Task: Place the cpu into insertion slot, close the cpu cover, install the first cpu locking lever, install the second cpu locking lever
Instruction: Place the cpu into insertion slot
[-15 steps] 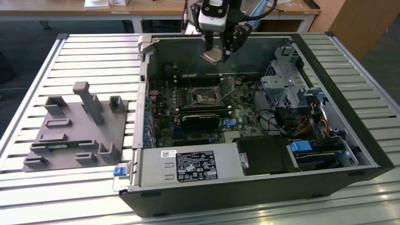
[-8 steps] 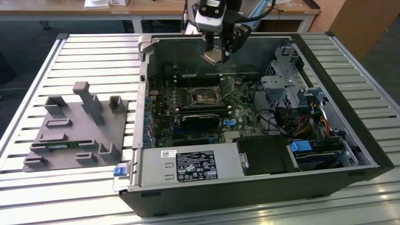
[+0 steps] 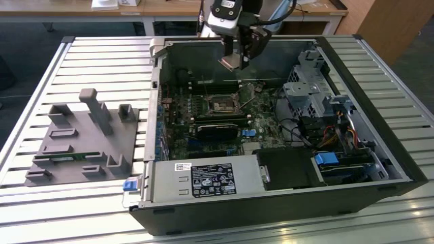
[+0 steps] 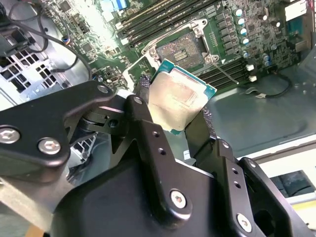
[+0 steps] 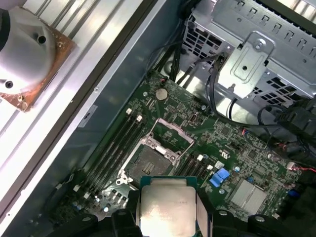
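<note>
The hand [image 4: 175, 104] holds the cpu [image 4: 181, 91] by two opposite edges, w/ one black finger [image 4: 141, 106] on each side. The chip's pale metal face is seen in both wrist views. In the first wrist view the cpu [image 5: 165, 210] sits between the fingers & the hand [image 5: 168, 217] hangs above the slot [image 5: 142, 165], apart from it. In the exterior view the hand [image 3: 237, 57] is high over the open case [image 3: 271, 203], well above the slot [image 3: 222, 105].

The slot [image 4: 180, 49] shows its dark centre w/ a silvery rim around. The cover [image 5: 163, 147] is swung open and tilted up at the slot's edge. A thin lever [image 4: 223, 73] stands obliquely just beside the slot. Long black card slots [image 5: 114, 143] run beside the slot on the green board [image 5: 232, 148]. A black module [image 3: 217, 133] lies near the slot.

The case lies on the slatted bench [image 3: 101, 56]. A grey jig [image 3: 81, 147] rests on the bench outside the case, well apart from the slot, toward the exterior view's left.
</note>
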Controlling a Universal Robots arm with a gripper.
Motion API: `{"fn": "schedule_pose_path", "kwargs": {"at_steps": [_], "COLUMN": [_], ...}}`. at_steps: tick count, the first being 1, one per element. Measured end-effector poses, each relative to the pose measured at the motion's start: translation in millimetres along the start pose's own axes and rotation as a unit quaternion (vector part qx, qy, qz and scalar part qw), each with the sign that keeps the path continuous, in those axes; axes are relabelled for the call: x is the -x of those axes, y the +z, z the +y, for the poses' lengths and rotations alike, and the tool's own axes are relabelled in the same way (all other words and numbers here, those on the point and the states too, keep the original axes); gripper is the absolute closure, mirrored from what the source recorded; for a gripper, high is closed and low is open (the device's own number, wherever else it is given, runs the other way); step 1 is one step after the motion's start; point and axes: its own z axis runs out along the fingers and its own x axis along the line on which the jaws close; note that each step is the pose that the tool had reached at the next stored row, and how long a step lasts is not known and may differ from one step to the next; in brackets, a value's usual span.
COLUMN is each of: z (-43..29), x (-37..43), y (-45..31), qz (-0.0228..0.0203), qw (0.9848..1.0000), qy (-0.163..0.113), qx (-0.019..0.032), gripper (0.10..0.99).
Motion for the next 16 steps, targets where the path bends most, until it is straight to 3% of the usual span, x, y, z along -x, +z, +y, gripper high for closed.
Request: {"fn": "schedule_pose_path", "kwargs": {"at_steps": [16], "z": [-0.2], "x": [0.0], "y": [1.7], "qz": [-0.0052], "qw": [0.9983], "qy": [0.057], "qx": [0.0011], "gripper": [0.549]}}
